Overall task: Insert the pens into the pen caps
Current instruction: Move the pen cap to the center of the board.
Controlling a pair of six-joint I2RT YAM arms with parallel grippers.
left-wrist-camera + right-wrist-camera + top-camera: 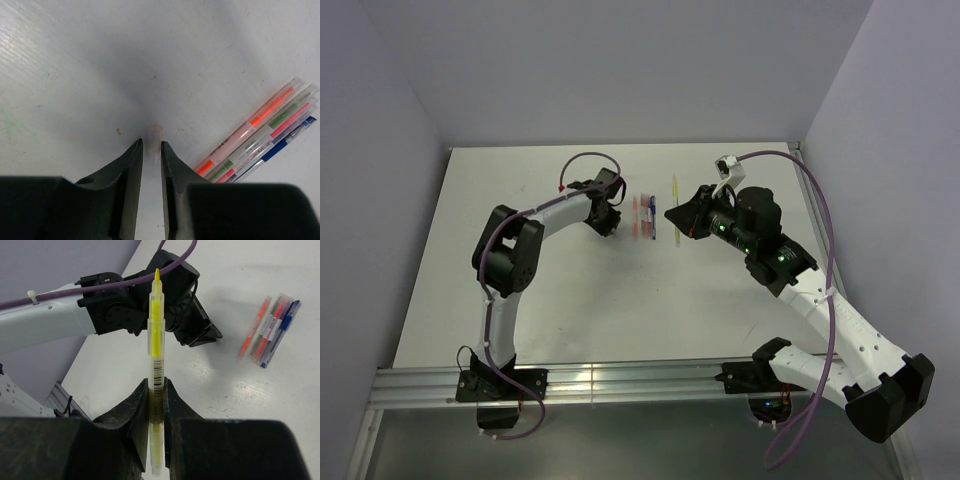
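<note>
A clear, faintly tinted pen cap [155,134] lies on the white table between the fingertips of my left gripper [151,145], and the jaws stand slightly open around it. Just right of it lies a tight row of several pens [260,140] in orange, green, red and blue. My right gripper [156,390] is shut on a yellow pen [156,340], whose bare tip points to the back of the table. From above, the yellow pen [675,188] sticks out past the right gripper [682,222], with the pens [643,216] between both grippers.
The table [520,300] ends at grey walls at the back and on both sides. An aluminium rail [620,385] runs along the near edge, where the arm bases stand. A purple cable [820,230] loops over the right arm.
</note>
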